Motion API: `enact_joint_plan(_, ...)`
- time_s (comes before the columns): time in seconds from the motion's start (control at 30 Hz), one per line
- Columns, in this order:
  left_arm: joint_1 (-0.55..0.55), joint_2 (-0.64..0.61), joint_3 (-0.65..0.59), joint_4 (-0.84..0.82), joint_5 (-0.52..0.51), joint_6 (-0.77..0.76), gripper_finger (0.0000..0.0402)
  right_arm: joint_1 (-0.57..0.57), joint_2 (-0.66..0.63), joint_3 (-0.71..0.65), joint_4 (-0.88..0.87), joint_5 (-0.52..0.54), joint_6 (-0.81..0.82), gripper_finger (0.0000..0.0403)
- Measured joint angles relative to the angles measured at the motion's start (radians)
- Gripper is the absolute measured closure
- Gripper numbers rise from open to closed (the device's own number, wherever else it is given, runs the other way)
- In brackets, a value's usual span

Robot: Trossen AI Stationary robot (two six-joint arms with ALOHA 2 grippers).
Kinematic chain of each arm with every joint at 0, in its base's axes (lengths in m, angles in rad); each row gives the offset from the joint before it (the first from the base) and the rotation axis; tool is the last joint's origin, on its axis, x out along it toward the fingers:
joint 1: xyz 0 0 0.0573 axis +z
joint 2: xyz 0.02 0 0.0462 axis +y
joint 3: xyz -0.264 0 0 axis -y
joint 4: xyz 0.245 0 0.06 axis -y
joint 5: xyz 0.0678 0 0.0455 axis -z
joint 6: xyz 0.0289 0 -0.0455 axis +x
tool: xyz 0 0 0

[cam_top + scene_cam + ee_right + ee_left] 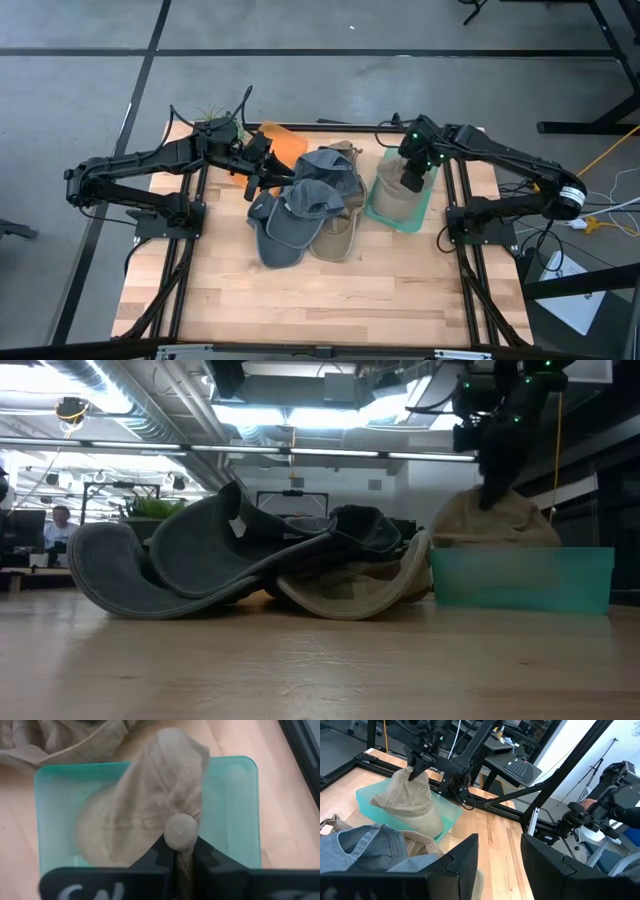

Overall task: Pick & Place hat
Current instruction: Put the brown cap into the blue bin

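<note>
Right wrist view: we see the right gripper (183,851) with its fingers pinched on the crown fabric of the soft beige cloth cap (145,810), which sits inside the shallow translucent teal plastic bin (235,815). We judge the cap light, limp and prone to fold, so a pinch at the crown top or on the stiffer brim suits it best. The left gripper (499,854) hovers over the heap of grey and tan caps (305,205), fingers parted and empty.
</note>
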Motion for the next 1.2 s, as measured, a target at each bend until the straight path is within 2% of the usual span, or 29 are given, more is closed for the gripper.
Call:
enact_joint_plan(0.23, 0.0, 0.0, 0.0, 0.0, 0.0, 0.0, 0.0258, -0.051, 0.0, 0.0, -0.059, 0.0, 0.009, 0.039)
enact_joint_plan(0.4, 0.0, 0.0, 0.0, 0.0, -0.002, 0.0, 0.0258, -0.083, 0.0, 0.0, -0.059, 0.0, 0.009, 0.0379)
enact_joint_plan(0.63, 0.0, 0.0, 0.0, 0.0, -0.07, 0.0, 0.0258, -0.142, 0.0, 0.0, -0.059, 0.004, 0.025, 0.0378)
enact_joint_plan(0.83, 0.0, 0.0, 0.0, 0.0, -0.081, 0.0, 0.0258, -0.161, 0.0, 0.0, -0.033, 0.018, 0.064, 0.038)
enact_joint_plan(0.97, 0.0, 0.0, 0.0, 0.0, -0.082, 0.0, 0.0258, -0.16, 0.0, 0.0, -0.028, 0.019, 0.101, 0.0352)
enact_joint_plan(1.2, 0.0, 0.0, 0.0, 0.0, -0.082, 0.0, 0.0258, -0.16, 0.0, 0.0, -0.049, 0.03, 0.149, 0.0258)
